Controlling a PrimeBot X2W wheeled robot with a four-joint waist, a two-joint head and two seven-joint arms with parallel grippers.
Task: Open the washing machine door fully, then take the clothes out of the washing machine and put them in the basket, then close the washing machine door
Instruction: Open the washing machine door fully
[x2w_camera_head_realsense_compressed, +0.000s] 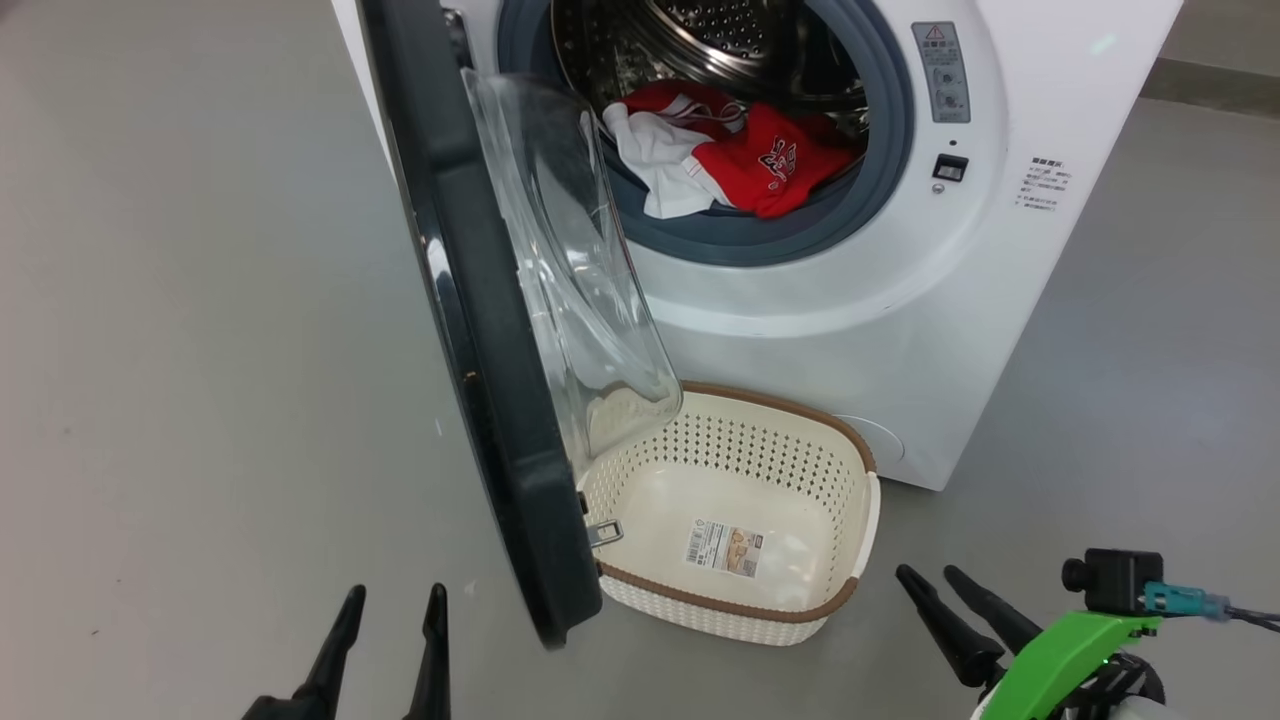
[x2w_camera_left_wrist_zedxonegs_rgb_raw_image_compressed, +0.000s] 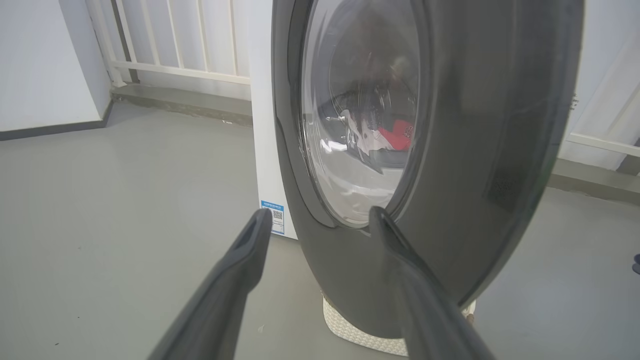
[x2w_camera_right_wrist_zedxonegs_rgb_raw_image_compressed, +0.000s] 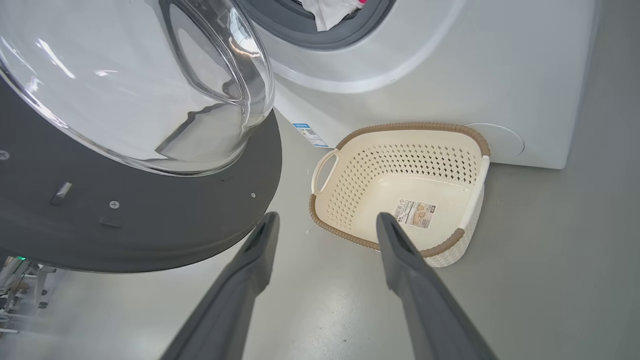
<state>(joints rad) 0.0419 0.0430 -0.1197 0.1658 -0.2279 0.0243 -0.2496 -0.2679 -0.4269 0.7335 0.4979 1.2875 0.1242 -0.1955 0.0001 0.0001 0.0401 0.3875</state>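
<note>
The washing machine (x2w_camera_head_realsense_compressed: 820, 300) is white, and its door (x2w_camera_head_realsense_compressed: 480, 330), black-rimmed with a clear glass bowl, stands swung out about edge-on to me. Red and white clothes (x2w_camera_head_realsense_compressed: 730, 150) lie in the drum mouth. An empty cream basket (x2w_camera_head_realsense_compressed: 740, 520) sits on the floor below the opening, its left end under the door. My left gripper (x2w_camera_head_realsense_compressed: 392, 598) is open at the lower left, just short of the door's outer face (x2w_camera_left_wrist_zedxonegs_rgb_raw_image_compressed: 475, 150). Open as well, my right gripper (x2w_camera_head_realsense_compressed: 930, 578) sits at the lower right, near the basket (x2w_camera_right_wrist_zedxonegs_rgb_raw_image_compressed: 400, 190).
Grey floor (x2w_camera_head_realsense_compressed: 200, 350) spreads wide to the left of the door. A white railing (x2w_camera_left_wrist_zedxonegs_rgb_raw_image_compressed: 175, 50) and a wall stand behind the machine in the left wrist view. The open door (x2w_camera_right_wrist_zedxonegs_rgb_raw_image_compressed: 125, 220) overhangs the space left of the basket.
</note>
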